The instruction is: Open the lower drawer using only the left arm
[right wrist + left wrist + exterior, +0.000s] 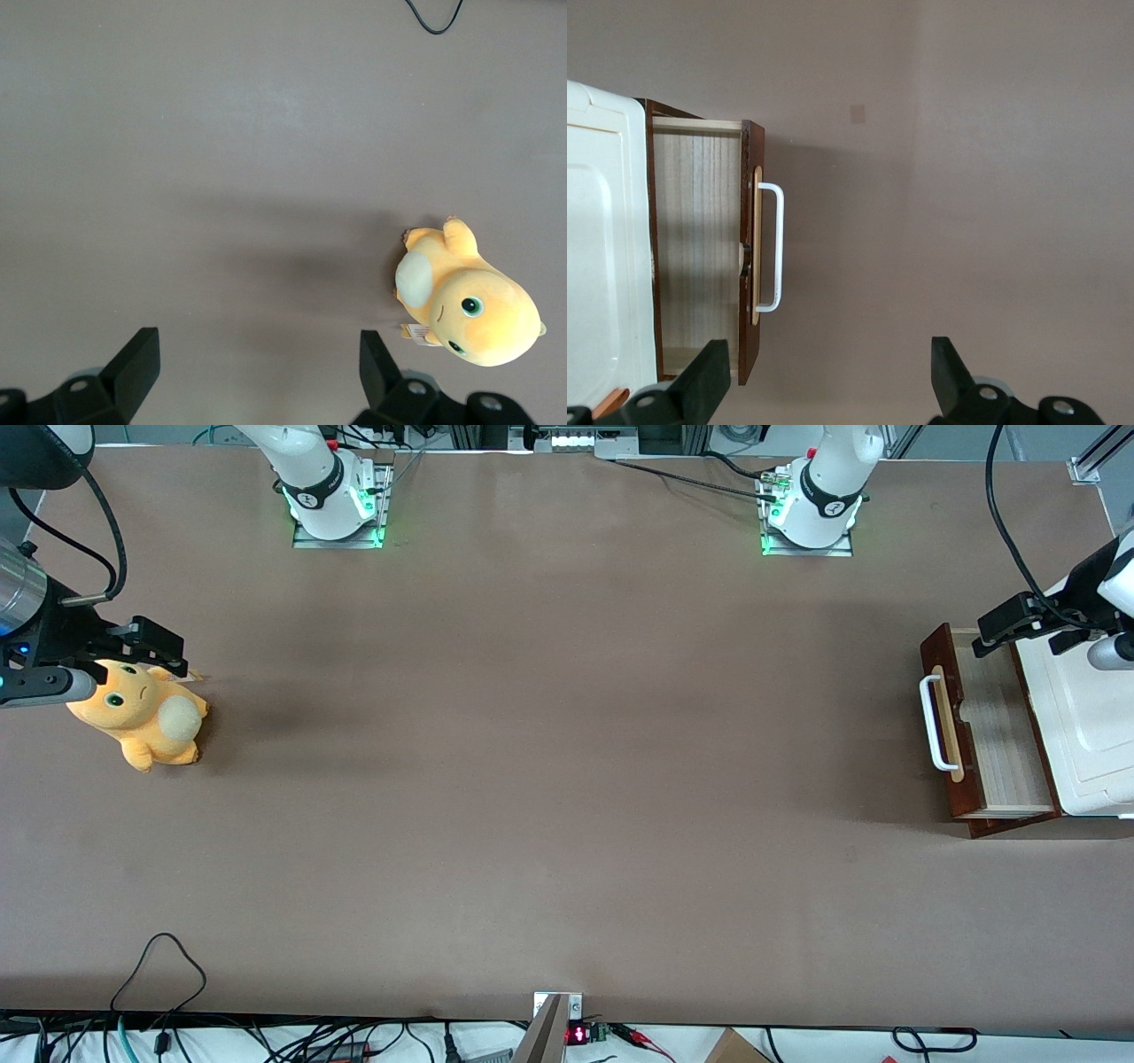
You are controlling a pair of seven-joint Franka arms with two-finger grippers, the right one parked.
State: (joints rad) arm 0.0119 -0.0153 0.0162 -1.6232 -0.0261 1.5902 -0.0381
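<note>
The lower drawer (pixel 992 731) stands pulled out at mid-right of the front view; the gripper (pixel 1019 627), fingers wide, seemingly hovers above it

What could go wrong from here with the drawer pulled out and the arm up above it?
The gripper hangs open above the open lower drawer, holding nothing. If it drops or swings, a finger could hit the dark front panel or snag the white handle. A knock on that front might also push the drawer back into the white cabinet.
</note>
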